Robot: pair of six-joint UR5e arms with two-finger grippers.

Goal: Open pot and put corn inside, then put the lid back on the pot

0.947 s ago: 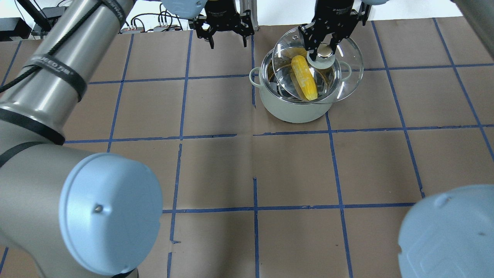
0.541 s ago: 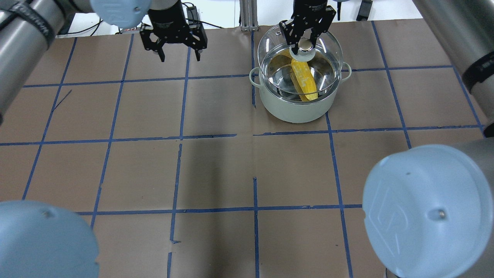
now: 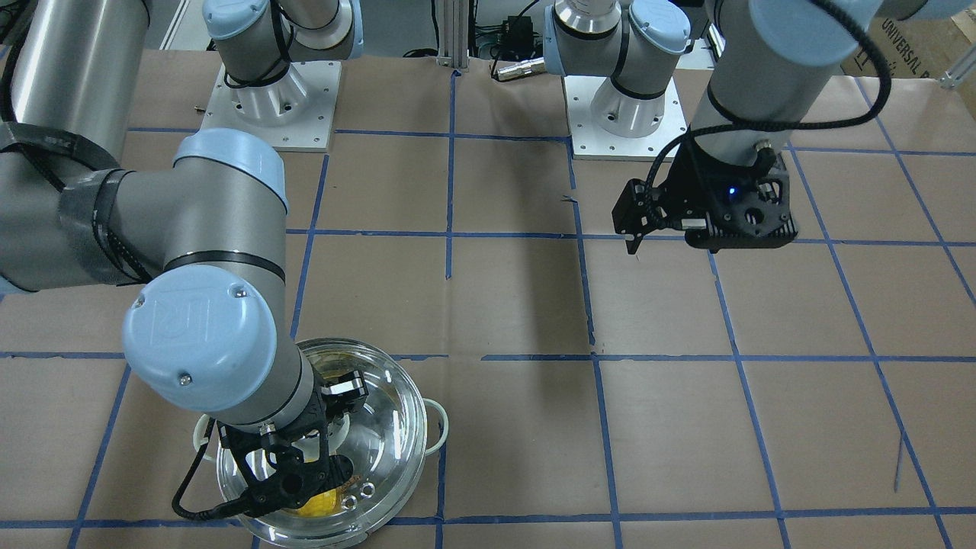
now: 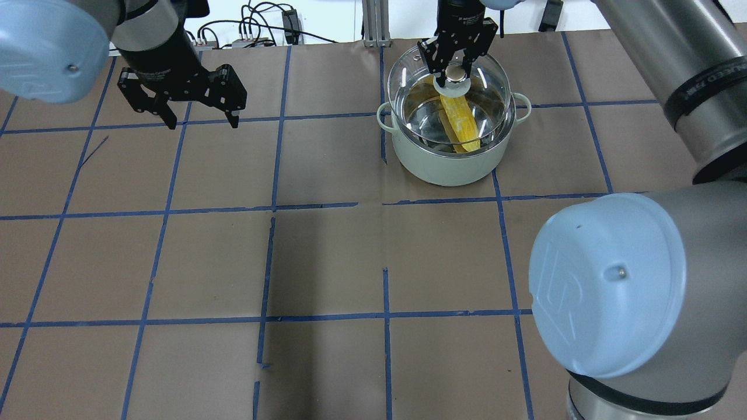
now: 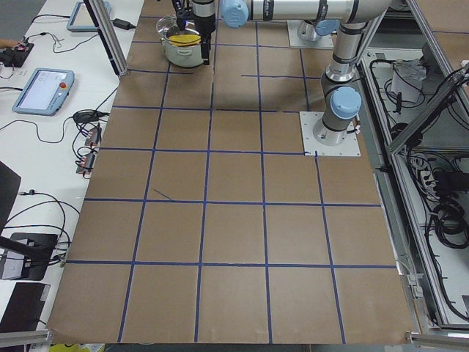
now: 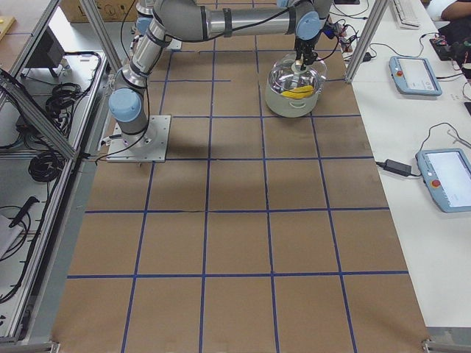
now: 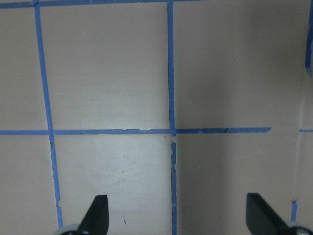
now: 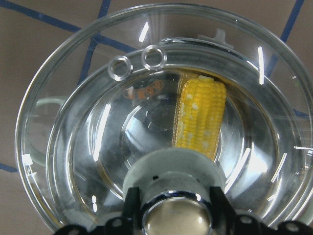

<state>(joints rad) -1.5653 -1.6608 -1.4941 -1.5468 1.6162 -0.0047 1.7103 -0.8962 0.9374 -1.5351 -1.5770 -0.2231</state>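
Inspection findings for your review.

1. The tabletop (image 4: 327,262) is brown, marked in squares by blue tape.
2. The pot (image 4: 443,166) stands upright at the far side, right of the centre line in the overhead view.
3. The lid (image 4: 408,87) sits level over the pot's mouth, knob (image 4: 450,86) up. Its two vent rings show in the right wrist view. You cannot tell from these views whether its rim rests on the pot.
4. The corn (image 4: 462,123) lies inside the pot, seen through the glass. Its long axis runs from beneath the knob toward the near right of the pot wall. The right wrist view shows a broad end with a pale stub. The other end is hidden under the knob.
5. The right claw (image 4: 456,73) points down over the lid, its fingers closed against either side of the knob.
6. The left claw (image 4: 203,123) hangs above bare tabletop, well apart from the pot. Its fingers are spread wide and hold nothing.
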